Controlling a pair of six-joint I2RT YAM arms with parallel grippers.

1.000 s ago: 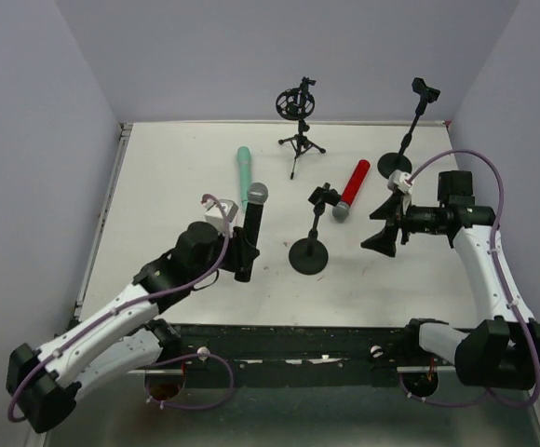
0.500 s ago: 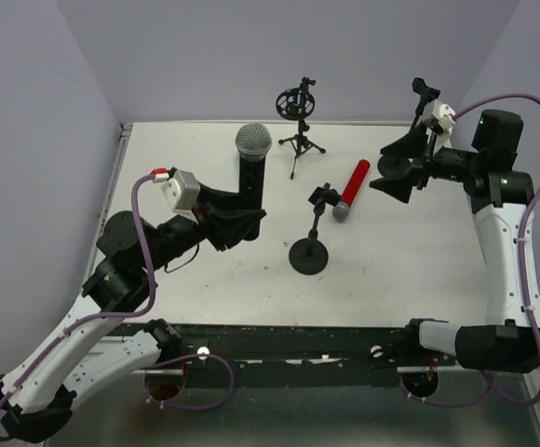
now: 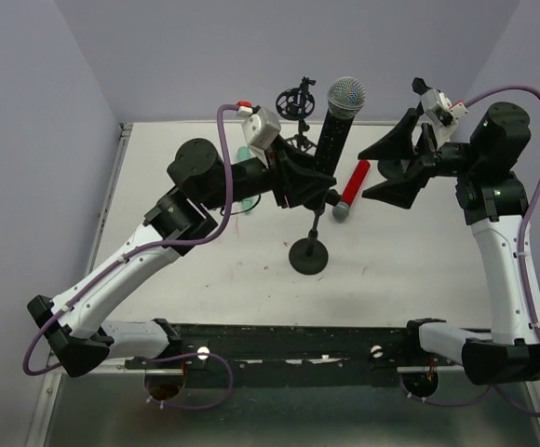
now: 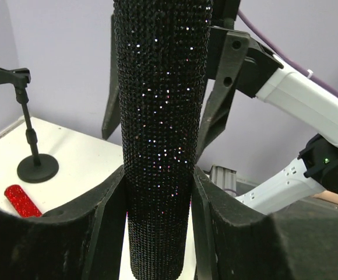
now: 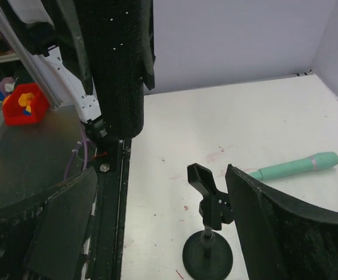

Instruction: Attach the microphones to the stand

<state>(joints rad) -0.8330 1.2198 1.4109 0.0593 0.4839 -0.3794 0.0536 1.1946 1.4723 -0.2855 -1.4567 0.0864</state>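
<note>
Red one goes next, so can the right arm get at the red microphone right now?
Probably yes. The right gripper hangs open and empty high above the red microphone, which lies uncovered on the table. The left gripper, holding the black microphone, is close and could crowd it.

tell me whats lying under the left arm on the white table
A teal-green stick microphone lies flat on the table. From above, the left arm covers most of it, only teal slivers showing; the right wrist camera sees most of its length.
</note>
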